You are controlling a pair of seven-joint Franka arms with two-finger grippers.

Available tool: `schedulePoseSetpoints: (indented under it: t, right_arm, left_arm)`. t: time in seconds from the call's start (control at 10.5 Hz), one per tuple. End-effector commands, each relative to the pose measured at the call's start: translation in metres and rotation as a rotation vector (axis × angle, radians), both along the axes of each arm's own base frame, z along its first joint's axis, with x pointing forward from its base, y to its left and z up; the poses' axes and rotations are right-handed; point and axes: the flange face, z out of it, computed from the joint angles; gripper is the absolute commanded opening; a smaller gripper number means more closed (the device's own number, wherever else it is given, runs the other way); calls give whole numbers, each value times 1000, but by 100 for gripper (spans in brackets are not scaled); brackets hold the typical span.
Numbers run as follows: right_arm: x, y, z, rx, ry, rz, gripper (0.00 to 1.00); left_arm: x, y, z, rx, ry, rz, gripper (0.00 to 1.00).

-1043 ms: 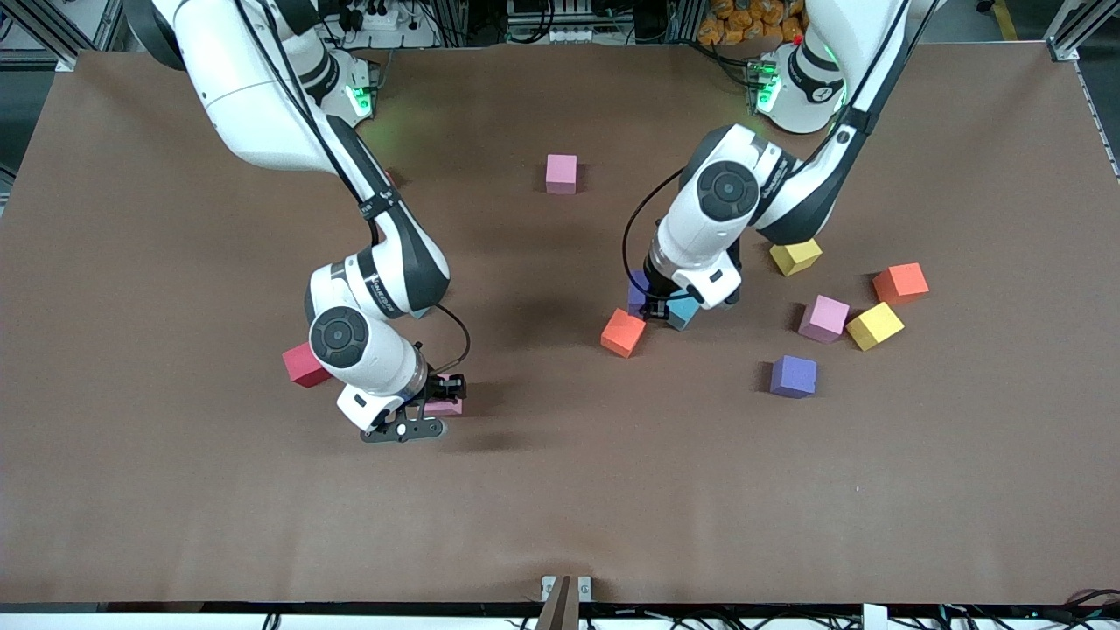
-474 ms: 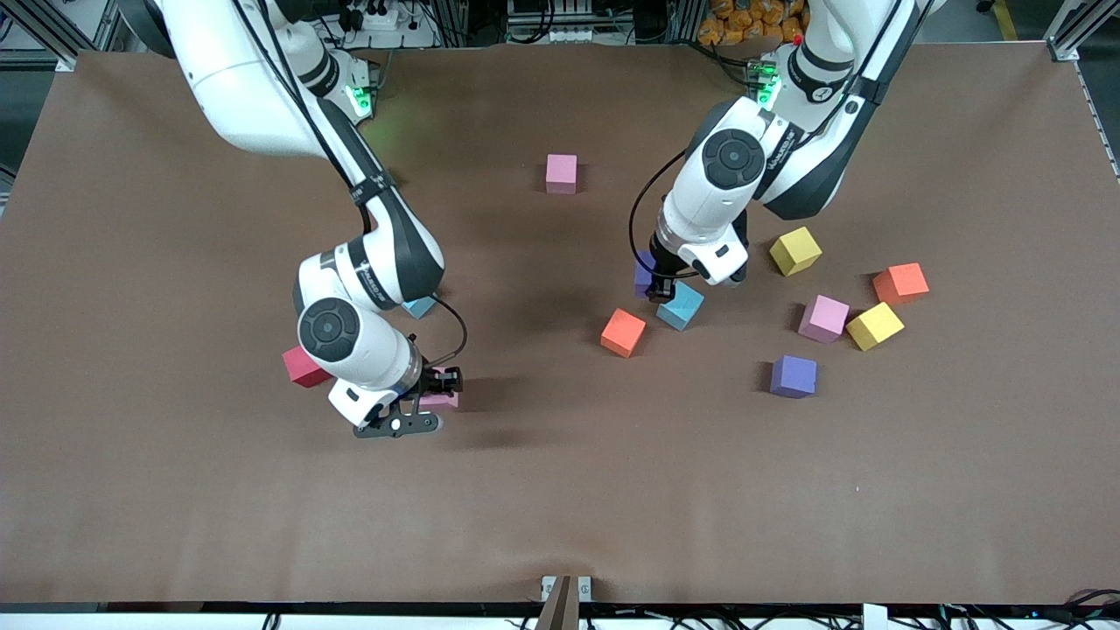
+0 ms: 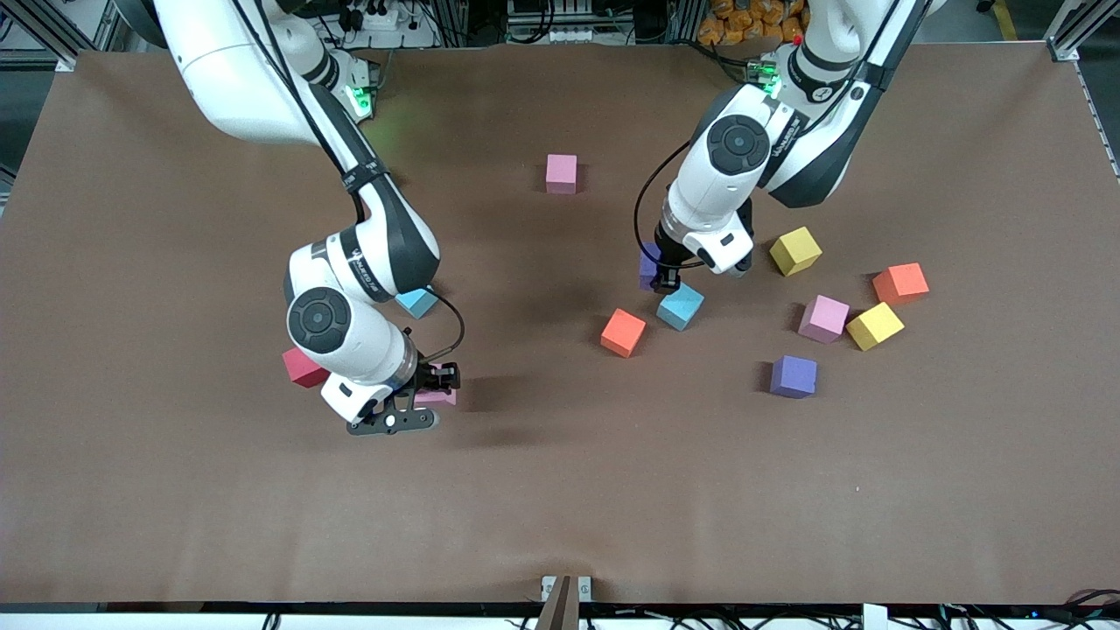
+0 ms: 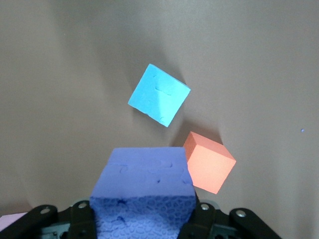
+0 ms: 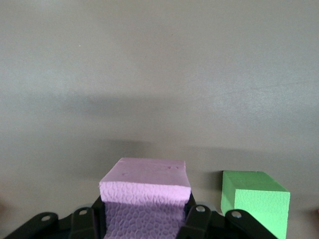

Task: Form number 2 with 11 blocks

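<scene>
From the front we see the left claw clamped on a purple block over the surface, above a blue block. The right claw grips a pink block. Our left wrist view shows the purple block held, with blue and orange cubes below. In our right wrist view the pink block sits clamped beside a green block.

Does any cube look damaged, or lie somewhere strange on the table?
Nothing stands out. The small matte cubes lie scattered and turned at different angles on the brown table. The left pincer holds a purple cube; the right pincer holds a pink cube.
</scene>
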Motion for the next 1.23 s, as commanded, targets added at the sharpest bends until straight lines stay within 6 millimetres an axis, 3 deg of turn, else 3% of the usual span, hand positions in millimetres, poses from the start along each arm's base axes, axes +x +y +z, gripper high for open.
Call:
schedulePoseSetpoints:
  t: [0.0, 0.19, 0.38, 0.76, 1.14]
  right_arm:
    - [-2, 1, 30, 25, -26, 0, 0]
    - [-1, -5, 54, 31, -52, -5, 0]
    - [-1, -10, 65, 31, -64, -7, 0]
    - [-8, 3, 57, 26, -48, 10, 0]
    - [-8, 3, 55, 20, -44, 14, 0]
  left_arm:
    - [-7, 4, 4, -16, -2, 31, 36]
    - [-13, 3, -4, -32, -5, 40, 36]
    - [-17, 1, -8, -41, -13, 39, 36]
    - [-8, 8, -8, -52, -12, 41, 37]
    - [-19, 4, -13, -46, 0, 25, 36]
